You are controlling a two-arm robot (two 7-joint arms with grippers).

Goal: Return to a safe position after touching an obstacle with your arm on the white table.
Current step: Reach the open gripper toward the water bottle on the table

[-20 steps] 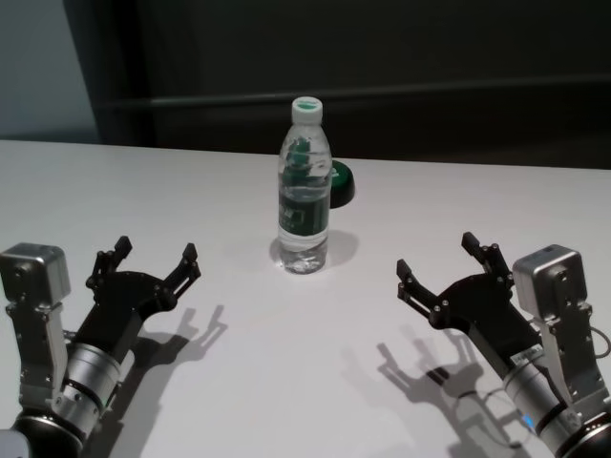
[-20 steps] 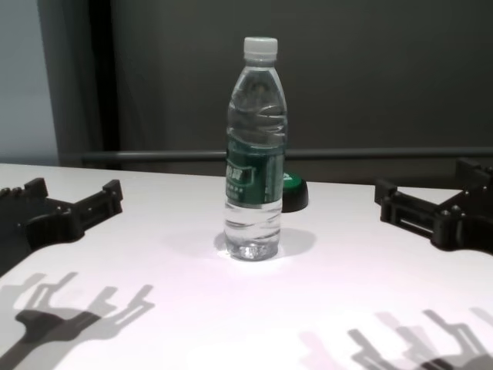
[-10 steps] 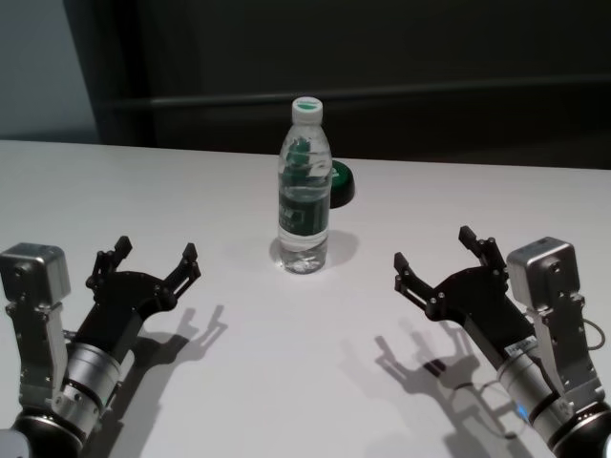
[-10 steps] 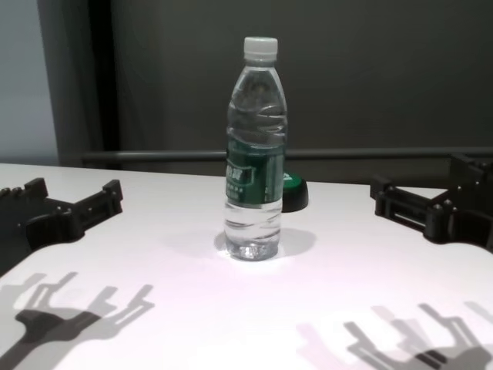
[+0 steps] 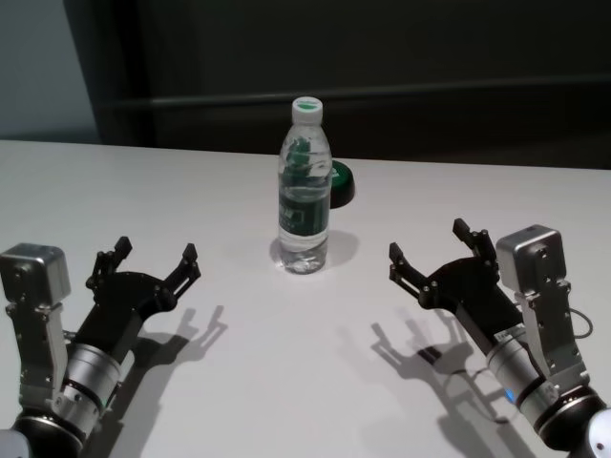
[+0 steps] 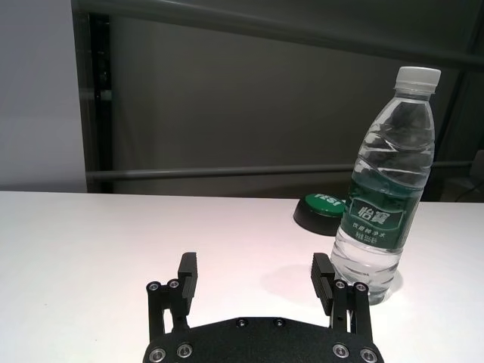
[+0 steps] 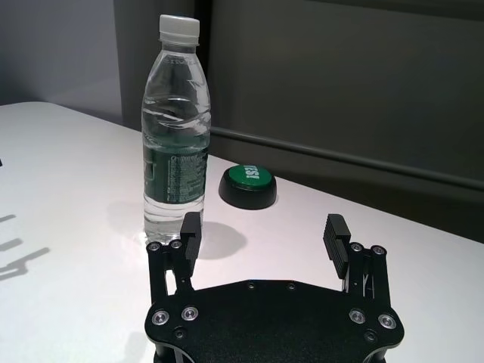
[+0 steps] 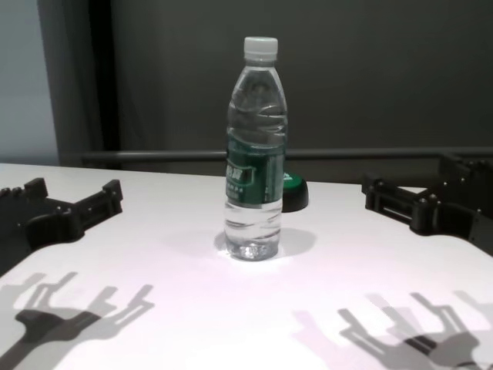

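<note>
Bottle [image 6: 386, 181] label: white Chinese characters, unreadable; button [image 6: 321, 210] lettering unclear.

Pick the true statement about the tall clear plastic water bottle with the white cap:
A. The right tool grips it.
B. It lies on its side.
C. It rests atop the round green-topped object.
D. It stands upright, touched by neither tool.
D: the tall clear plastic water bottle stands upright on the white table, with the left tool and right tool both open and apart from it.

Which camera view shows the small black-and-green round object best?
The right wrist view: the black-and-green round object shows whole there, beside the water bottle, green top and black base visible. The left wrist view also shows it, at the bottle's side. In the head and chest views the bottle partly hides it.
</note>
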